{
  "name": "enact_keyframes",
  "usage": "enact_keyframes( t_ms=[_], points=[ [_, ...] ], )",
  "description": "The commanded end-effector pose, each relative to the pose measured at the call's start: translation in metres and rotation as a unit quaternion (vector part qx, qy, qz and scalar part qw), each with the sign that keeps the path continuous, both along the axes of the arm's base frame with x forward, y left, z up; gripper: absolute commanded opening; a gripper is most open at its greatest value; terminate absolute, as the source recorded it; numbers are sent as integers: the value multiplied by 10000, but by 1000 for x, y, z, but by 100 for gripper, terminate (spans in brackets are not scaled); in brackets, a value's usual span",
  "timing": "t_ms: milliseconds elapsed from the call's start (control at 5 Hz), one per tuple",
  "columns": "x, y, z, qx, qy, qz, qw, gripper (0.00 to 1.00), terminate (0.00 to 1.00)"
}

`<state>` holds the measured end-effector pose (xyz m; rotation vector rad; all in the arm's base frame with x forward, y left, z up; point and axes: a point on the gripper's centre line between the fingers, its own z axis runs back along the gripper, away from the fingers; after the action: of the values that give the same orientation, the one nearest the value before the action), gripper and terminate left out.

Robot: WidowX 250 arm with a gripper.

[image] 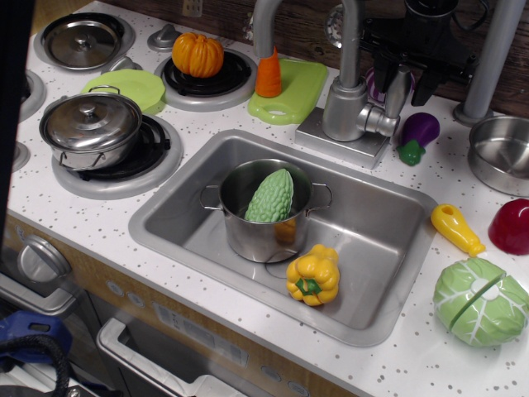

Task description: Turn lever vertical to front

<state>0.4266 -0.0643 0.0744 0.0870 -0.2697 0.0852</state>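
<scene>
The lever [397, 89] is a short silver-grey rod standing roughly upright, joined by a stubby knuckle [378, 122] to the cylindrical faucet body [345, 107] at the back of the sink. My black gripper [406, 83] hangs down from the top right. One dark finger is on each side of the lever's upper part, and the jaws look slightly wider than the rod. The lever's top is visible in front of the gripper body.
A purple eggplant [418, 132] lies just right of the faucet, with a grey slanted pole [489, 62] and a steel bowl [500, 153] beyond. The curved spout [266, 21] rises to the left. The sink [376, 227] holds a pot [269, 219] and a yellow pepper [313, 275].
</scene>
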Motion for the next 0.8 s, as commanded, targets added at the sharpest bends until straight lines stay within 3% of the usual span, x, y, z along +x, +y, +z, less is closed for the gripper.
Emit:
enact_keyframes(
  t_ms=[0, 200, 600],
  points=[
    [-32, -20, 23, 38, 164, 550, 9983, 0, 0],
    [-31, -23, 19, 243, 23, 569, 9981, 0, 0],
    [-26, -7, 3, -381, 22, 516, 9979, 0, 0]
  ],
)
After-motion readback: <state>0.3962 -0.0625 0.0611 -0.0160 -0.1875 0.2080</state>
